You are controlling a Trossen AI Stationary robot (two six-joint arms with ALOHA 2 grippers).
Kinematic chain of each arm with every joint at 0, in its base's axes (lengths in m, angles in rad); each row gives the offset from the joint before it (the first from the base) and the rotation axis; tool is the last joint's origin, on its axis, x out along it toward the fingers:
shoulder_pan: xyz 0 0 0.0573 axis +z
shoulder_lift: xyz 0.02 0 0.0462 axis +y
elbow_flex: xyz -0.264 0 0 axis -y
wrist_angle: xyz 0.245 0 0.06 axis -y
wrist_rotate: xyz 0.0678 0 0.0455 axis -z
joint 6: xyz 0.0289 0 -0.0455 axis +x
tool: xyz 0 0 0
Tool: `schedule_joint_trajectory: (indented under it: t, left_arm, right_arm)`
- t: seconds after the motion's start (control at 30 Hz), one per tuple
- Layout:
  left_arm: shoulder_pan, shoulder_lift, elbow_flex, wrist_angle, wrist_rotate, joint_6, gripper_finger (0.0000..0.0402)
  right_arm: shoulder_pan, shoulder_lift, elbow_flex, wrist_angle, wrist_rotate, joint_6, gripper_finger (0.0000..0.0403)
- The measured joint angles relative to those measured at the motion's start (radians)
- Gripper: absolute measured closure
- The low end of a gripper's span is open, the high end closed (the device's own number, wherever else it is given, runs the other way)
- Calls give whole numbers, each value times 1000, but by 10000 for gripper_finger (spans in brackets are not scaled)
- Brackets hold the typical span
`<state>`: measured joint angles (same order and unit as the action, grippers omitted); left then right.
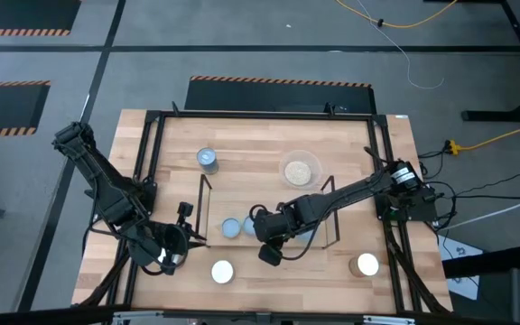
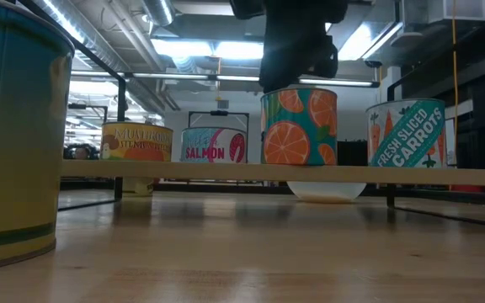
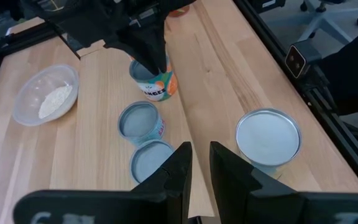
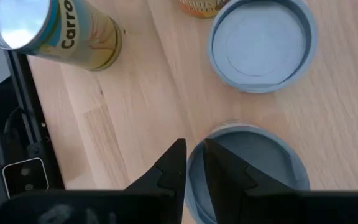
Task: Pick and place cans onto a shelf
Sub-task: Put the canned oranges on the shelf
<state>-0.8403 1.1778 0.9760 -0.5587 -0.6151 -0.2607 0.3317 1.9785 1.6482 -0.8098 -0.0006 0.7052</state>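
Right arm – stretched low from the table's right edge toward the middle, wrist bent down over the low shelf of thin black metal rods [image 1: 202,203]. Right gripper [image 4: 194,165] pointing straight down, fingers nearly together, just over the rim of the orange-printed teal can [image 2: 297,130], upright on the shelf. Just beside it on the same shelf, two more upright cans with pale blue-silver tops [image 1: 231,226]; in the low view, a salmon-labelled can [image 2: 213,145] and a yellow-labelled can [image 2: 137,141].

Left arm – folded in from the middle of the table's left edge, elbow bent, wrist near the front left. Left gripper [image 3: 201,165] hanging above the bare wood with only a narrow gap between its fingers, holding and touching nothing. Near it, off the shelf, a white-topped can [image 1: 222,271].
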Motion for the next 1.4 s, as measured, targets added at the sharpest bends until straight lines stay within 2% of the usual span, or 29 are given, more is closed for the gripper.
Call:
schedule_joint_trajectory:
  t: [0.93, 1.07, 1.23, 1.4]
  left_arm:
    - [0, 0, 0, 2, 0, 1, 351]
    - [0, 0, 0, 2, 0, 1, 351]
    - [0, 0, 0, 2, 0, 1, 351]
    - [0, 0, 0, 2, 0, 1, 351]
  right_arm:
    - [6, 19, -1, -7, 0, -3, 341]
    - [6, 19, -1, -18, 0, -5, 355]
    - [6, 17, 0, -28, -1, -17, 392]
    - [6, 17, 0, -35, -10, -43, 392]
